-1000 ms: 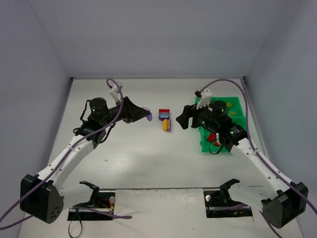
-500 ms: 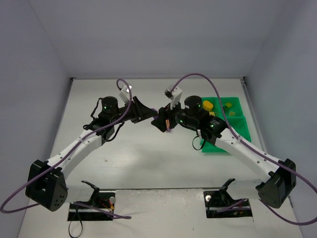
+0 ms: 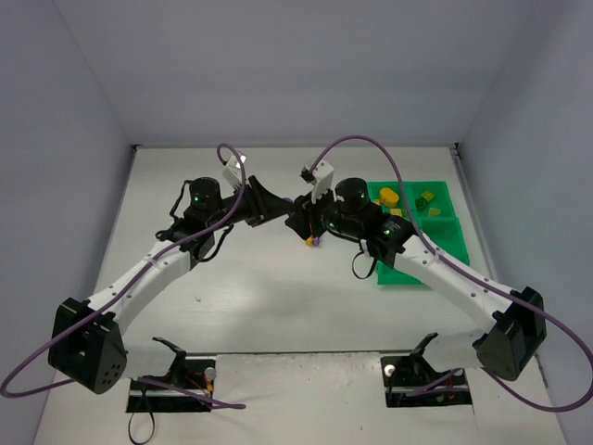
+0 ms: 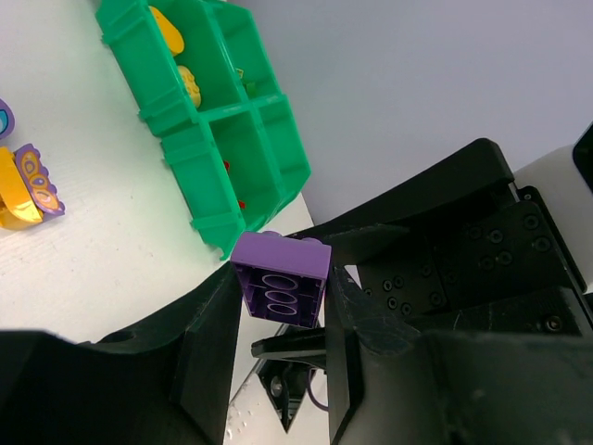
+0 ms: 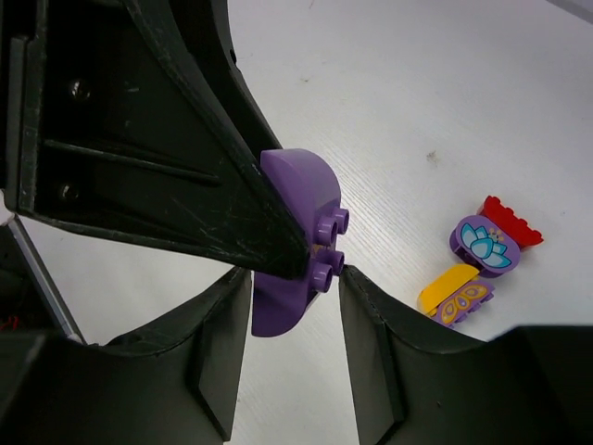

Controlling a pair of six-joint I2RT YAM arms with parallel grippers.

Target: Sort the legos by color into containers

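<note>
The left gripper [image 4: 283, 287] is clamped on 1 purple brick [image 4: 281, 273], held off the table [image 5: 417, 111]. The right gripper [image 5: 295, 283] has its 2 fingers [image 5: 218, 343] flanking that same brick, close against it; whether they press cannot be told. Nearby lie loose legos [image 5: 473, 264]. The green tray [image 3: 456, 232] sits to the right, with yellow pieces [image 3: 389, 197] in its far compartments.

Pincers nose to nose
My left pincer [image 3: 276, 206] blocks my right pincer [image 5: 295, 306] head-on, the purple brick [image 5: 296, 213] filling its gap; the table [image 3: 278, 297] lies open behind both
</note>
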